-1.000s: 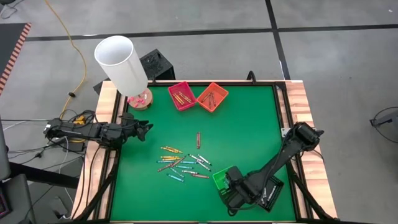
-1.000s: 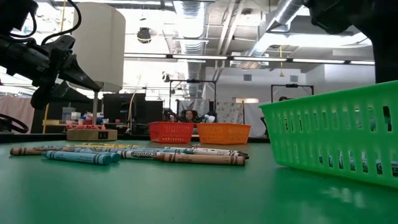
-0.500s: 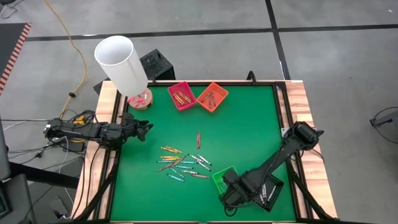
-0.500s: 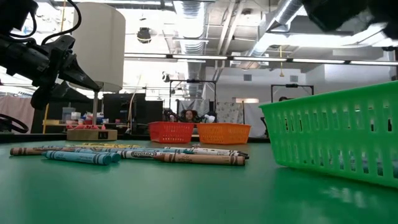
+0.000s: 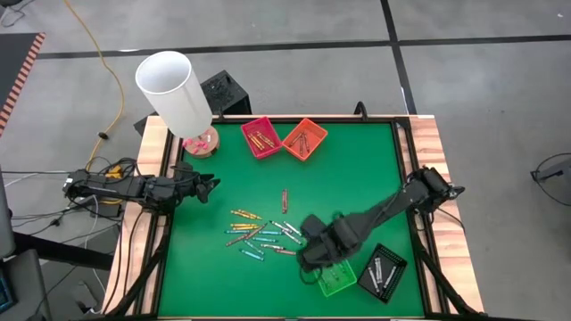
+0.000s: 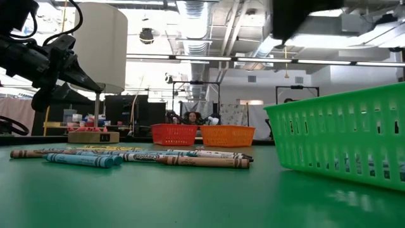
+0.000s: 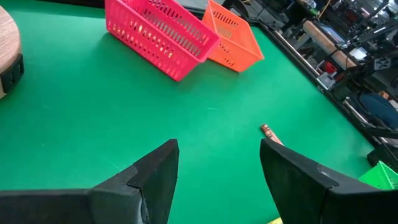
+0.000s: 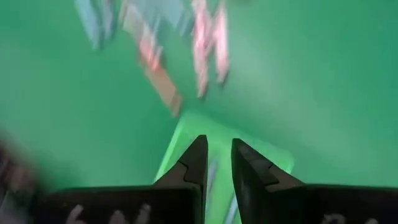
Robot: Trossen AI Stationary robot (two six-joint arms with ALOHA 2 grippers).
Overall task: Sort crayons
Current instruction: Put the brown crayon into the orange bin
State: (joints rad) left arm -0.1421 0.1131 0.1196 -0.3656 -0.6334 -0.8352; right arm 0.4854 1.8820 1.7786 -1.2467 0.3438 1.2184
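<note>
Baskets: four, one each pink (image 5: pixel 260 136), orange (image 5: pixel 304 138), green (image 5: pixel 337 278), black (image 5: pixel 382 272)
Loose crayons (image 5: pixel 261 234): roughly fifteen clustered, one brown (image 5: pixel 285 200) apart
Lamp (image 5: pixel 175 94): one
Arms: two

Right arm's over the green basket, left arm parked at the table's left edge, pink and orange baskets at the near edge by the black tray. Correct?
Not quite. The pink basket and orange basket sit at the far edge, near the white lamp, not by the black tray; the high view shows it. The rest holds: the right gripper is over the green basket, and the left gripper waits at the table's left edge.
</note>
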